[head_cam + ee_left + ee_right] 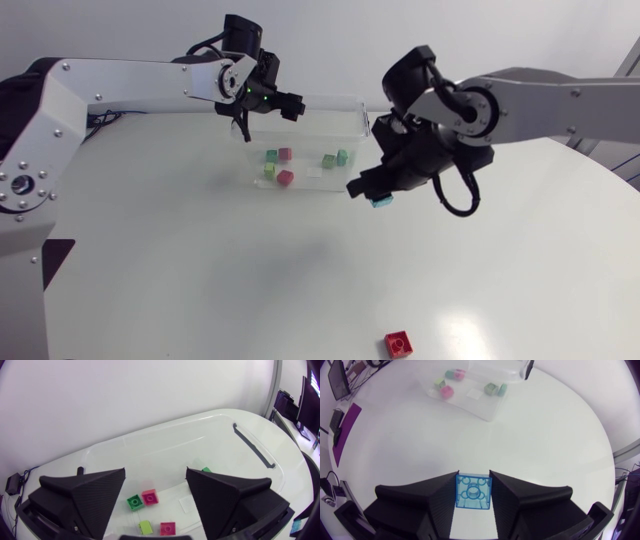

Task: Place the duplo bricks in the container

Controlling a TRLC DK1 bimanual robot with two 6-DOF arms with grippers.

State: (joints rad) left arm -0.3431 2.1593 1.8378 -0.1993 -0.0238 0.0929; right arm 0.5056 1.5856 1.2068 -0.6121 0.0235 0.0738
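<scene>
QA: Left side, quick?

Op: My left end effector (155,474) hangs over the container (357,118), above the end on my left arm's side. Its fingers (85,495) are wide apart, with nothing between them and nothing touching them.

QA: Right side?

Op: My right end effector (473,474) is out on the head camera's side of the container, off its right-hand corner, not over it. It's clamped on a translucent blue brick (473,492), one finger on each side face, hollow underside toward the wrist camera.

QA: What's in the container?

Op: I count six bricks on its floor in the head view. Four sit close together toward the left-arm end. A dark green brick (271,156) is right beside a pink brick (285,154). A lime brick (270,171) and a second pink brick (286,177) lie nearer the container's long wall on the head camera's side. Toward the other end there's a green brick (328,161) just beside a mint green brick (342,156). I can't tell if those two touch.

QA: Anything outside?

Op: One red brick (398,345) sits on the white worktop (150,280), hollow underside up. It's well apart from the container, out past that same long wall, on my right arm's side.
</scene>
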